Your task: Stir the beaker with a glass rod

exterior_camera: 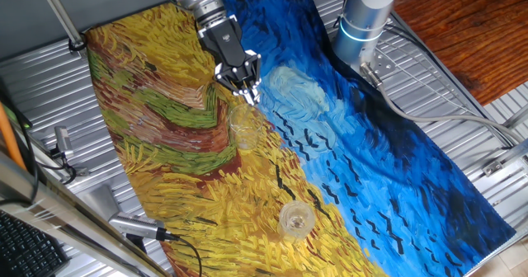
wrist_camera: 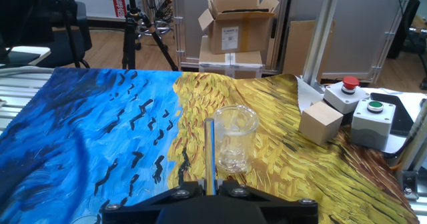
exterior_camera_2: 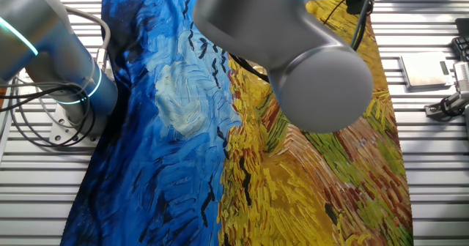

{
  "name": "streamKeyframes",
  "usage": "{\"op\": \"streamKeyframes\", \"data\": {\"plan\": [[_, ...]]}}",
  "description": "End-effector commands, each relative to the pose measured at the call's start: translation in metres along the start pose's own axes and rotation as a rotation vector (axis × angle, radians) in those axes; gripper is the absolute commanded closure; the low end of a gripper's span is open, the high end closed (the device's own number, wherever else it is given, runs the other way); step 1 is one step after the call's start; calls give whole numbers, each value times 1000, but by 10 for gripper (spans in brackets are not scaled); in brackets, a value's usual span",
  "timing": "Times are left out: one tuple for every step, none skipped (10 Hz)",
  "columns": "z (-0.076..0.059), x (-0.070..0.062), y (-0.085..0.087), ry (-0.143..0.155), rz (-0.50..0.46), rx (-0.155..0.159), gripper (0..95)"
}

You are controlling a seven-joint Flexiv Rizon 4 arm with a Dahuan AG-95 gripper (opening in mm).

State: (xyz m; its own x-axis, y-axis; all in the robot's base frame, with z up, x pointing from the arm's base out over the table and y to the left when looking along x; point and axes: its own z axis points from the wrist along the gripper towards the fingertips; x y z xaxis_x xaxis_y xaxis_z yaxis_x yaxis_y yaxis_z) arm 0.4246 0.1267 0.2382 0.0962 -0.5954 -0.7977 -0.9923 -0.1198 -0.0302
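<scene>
In the hand view the beaker (wrist_camera: 235,139) stands upright on the yellow part of the painted cloth (wrist_camera: 100,137), just ahead and slightly right of my gripper (wrist_camera: 209,183). The gripper is shut on the glass rod (wrist_camera: 209,151), which sticks out forward; its tip ends left of the beaker's rim, outside the glass. From one fixed view, the gripper (exterior_camera: 245,89) hangs above and a little behind the faint beaker (exterior_camera: 244,129). The other fixed view shows only the arm's big joint (exterior_camera_2: 308,77), which hides the gripper, rod and beaker.
A second glass vessel with a whitish rim (exterior_camera: 295,218) stands nearer the cloth's front edge. A wooden block (wrist_camera: 320,123) and two button boxes, red (wrist_camera: 342,94) and green (wrist_camera: 373,121), sit to the right. The arm's base (exterior_camera: 363,17) is at the back.
</scene>
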Motion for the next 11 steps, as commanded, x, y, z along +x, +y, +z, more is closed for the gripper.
{"op": "streamKeyframes", "data": {"plan": [[-2,0,2,-2,-4,0,950],[-2,1,3,-2,-4,0,950],[-3,1,4,0,-3,0,950],[-3,2,5,-1,-2,1,950],[-4,2,6,-2,1,2,950],[-4,2,6,-3,0,3,950],[-4,2,6,-3,-2,3,950],[-4,2,7,-3,-7,3,950],[-4,3,8,-2,-13,2,950],[-3,3,10,-3,-15,3,950],[-3,5,12,-6,-15,3,950]]}}
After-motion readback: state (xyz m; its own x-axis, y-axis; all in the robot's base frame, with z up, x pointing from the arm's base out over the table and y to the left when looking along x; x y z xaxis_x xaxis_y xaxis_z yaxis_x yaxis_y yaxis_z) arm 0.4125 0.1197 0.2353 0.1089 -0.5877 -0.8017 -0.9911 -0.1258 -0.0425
